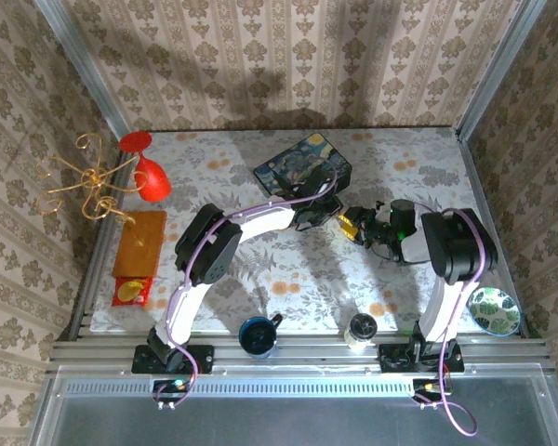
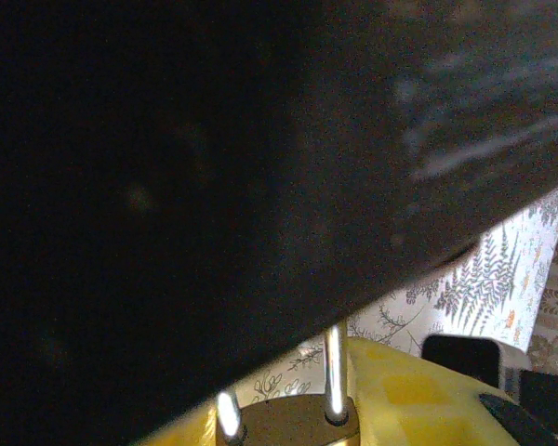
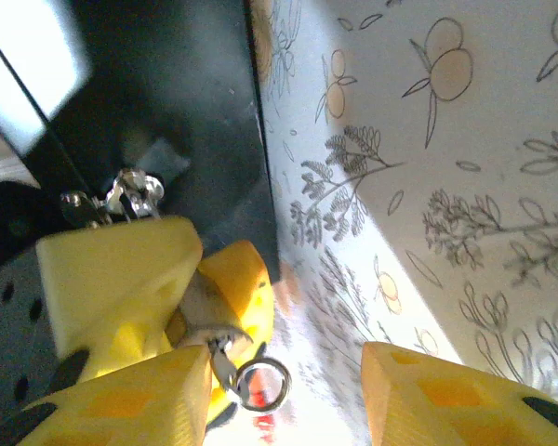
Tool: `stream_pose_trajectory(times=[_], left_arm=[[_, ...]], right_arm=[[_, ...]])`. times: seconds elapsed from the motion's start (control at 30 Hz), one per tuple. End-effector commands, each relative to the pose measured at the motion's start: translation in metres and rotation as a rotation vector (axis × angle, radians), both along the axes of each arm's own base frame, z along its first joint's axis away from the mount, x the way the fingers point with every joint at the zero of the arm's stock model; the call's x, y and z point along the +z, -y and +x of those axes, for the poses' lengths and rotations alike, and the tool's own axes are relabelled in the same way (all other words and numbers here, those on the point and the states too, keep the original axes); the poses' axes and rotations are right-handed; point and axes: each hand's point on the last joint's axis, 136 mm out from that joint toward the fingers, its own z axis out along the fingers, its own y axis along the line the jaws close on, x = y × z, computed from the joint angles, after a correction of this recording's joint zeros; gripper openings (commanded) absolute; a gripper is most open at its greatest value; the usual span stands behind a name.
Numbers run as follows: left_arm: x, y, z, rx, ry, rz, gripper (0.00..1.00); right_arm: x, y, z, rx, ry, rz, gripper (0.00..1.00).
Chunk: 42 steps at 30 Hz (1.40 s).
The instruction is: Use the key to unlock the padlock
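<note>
Yellow-tipped left gripper (image 1: 337, 216) clamps the brass padlock (image 2: 293, 420) at the dark box's (image 1: 302, 167) edge. The key (image 3: 221, 358) sticks out of it, ring (image 3: 263, 384) dangling, with the right gripper (image 3: 284, 364) just beside, jaws apart, holding nothing.

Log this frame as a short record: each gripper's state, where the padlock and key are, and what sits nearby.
left gripper: shut on the padlock
right gripper: open, yellow fingers apart, nothing clamped
key: appears seated in the padlock, ring at its free end, lying between the right gripper's fingers
shackle: both legs rise from the brass body; released or not, cannot tell
dark blue painted box: on the table just beyond the two grippers
</note>
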Motion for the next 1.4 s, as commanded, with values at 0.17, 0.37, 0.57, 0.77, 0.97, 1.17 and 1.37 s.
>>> stream_pose_trajectory(times=[0.17,0.37,0.57,0.77,0.97,1.17,1.37], left_arm=[[0.035,0.011,0.003,-0.02,0.05,-0.09,0.16],[0.037,0.011,0.002,-0.027,0.049,-0.098,0.16],[0.042,0.014,-0.001,-0.041,0.045,-0.126,0.16],[0.048,0.017,-0.003,-0.053,0.029,-0.17,0.16],[0.057,0.015,-0.004,-0.059,0.029,-0.203,0.16],[0.058,0.016,-0.006,-0.066,0.009,-0.23,0.16],[0.058,0.016,-0.008,-0.072,0.007,-0.231,0.16]], right_arm=[[0.001,0.028,-0.031,0.083,0.008,-0.394,0.47],[0.03,0.03,-0.038,0.161,0.15,-0.506,1.0],[0.051,0.025,-0.036,0.212,0.282,-0.557,1.0],[0.079,0.016,-0.033,0.239,0.403,-0.508,0.78],[0.067,0.009,-0.033,0.279,0.375,-0.453,0.49],[0.059,0.007,-0.023,0.269,0.355,-0.411,0.38],[0.056,0.007,-0.012,0.259,0.35,-0.4,0.31]])
